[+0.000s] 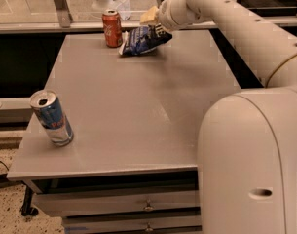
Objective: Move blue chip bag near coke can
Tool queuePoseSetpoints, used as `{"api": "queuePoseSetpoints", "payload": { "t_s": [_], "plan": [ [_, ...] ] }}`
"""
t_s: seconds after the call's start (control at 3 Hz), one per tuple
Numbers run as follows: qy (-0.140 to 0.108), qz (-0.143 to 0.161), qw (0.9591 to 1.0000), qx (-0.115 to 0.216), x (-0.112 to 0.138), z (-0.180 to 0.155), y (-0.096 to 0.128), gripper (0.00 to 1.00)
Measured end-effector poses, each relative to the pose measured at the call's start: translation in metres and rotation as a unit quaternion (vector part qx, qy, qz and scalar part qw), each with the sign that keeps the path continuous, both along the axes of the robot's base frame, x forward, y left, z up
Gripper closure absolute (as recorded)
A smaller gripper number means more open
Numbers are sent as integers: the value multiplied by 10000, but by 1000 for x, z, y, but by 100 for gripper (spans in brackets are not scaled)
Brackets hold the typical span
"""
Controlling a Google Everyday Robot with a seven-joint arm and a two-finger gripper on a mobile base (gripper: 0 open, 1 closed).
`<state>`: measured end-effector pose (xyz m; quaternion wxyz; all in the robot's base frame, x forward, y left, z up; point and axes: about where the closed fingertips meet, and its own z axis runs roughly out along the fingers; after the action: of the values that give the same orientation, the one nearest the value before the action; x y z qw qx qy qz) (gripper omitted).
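The blue chip bag (pixel 144 39) lies crinkled on the far part of the grey table (pixel 138 111), its left end just right of the coke can (pixel 112 28). The red coke can stands upright near the table's far edge. My gripper (pixel 156 25) hangs just above the bag's right end, at the tip of the white arm that reaches in from the right. Its fingers look open, with one tan finger (pixel 149 15) above the bag and the bag resting below on the table.
A blue-and-silver energy drink can (pixel 51 118) stands near the table's front left edge. The robot's white body (pixel 250 165) fills the right front. A rail and glass panel (pixel 50 26) run behind the table. Drawers (pixel 148 206) sit under the front edge.
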<state>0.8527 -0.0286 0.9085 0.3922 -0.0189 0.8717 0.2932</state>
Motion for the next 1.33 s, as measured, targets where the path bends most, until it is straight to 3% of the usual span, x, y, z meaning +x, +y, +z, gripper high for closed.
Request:
{"api": "queuePoseSetpoints", "payload": {
  "t_s": [0.33,0.67,1.0,1.33],
  "plan": [
    [17,-16,10000,-13,-2,-3,-6,0],
    [-38,-77,10000,17,-9,-4,-28,0],
    [-153,-145,9998,43,-22,-5,-60,0],
    [-448,-153,9987,201,-47,-3,-105,0]
  ]
}}
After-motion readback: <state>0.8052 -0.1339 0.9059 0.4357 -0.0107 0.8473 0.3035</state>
